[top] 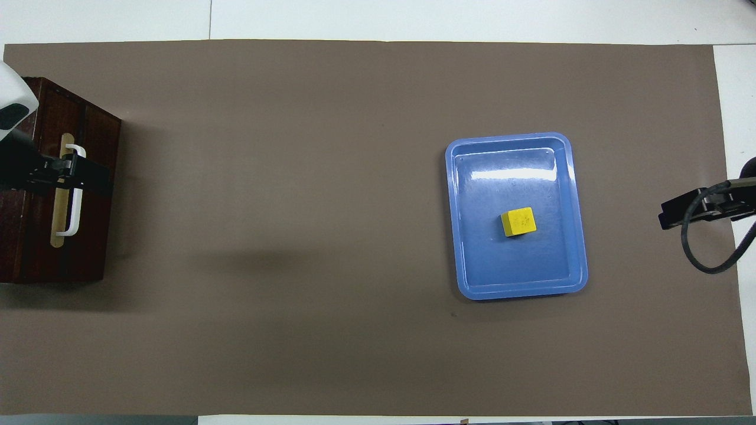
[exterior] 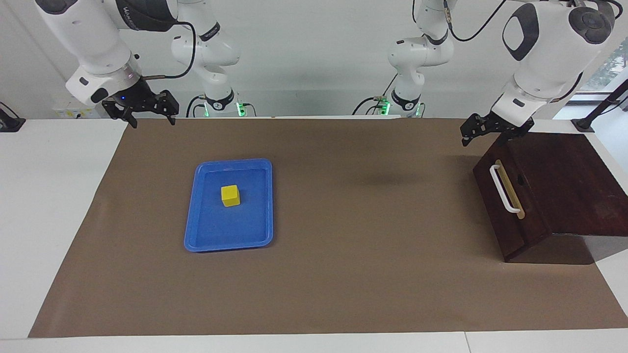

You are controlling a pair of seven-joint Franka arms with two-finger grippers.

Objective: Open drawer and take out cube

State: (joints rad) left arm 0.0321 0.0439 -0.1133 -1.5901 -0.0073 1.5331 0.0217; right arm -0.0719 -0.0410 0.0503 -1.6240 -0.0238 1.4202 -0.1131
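Brown matting [exterior: 368, 274] covers a white table, with both robot bases at twelve o'clock in the facing view. From there the drawer [exterior: 522, 233] sits shut at about three o'clock, at the left arm's end. Its white bar handle [exterior: 503, 189] has its long axis running from eleven to five o'clock. The left gripper [exterior: 493, 131] hangs with released fingers over the box's twelve o'clock edge, so the handle lies toward its five o'clock, below and apart from it. The cube [exterior: 230, 195] rests in the blue tray [exterior: 230, 230] at about nine o'clock, not in the drawer. The right gripper [exterior: 147, 112], fingers spread and empty, is raised over the mat's eleven o'clock corner, with the cube toward its five o'clock. In the overhead view the mat [top: 295, 177] fills most of the frame. The drawer [top: 88, 248] is at nine o'clock, its handle [top: 74, 218] running from twelve to six, and the left gripper [top: 88, 177] crosses above the bar's upper part. The cube [top: 518, 221] sits square in the tray [top: 514, 265] at three o'clock, with the right gripper [top: 670, 217] off at the cube's three o'clock. Judging by position, the right arm is much the closer one to the cube, and the left arm to the handle.
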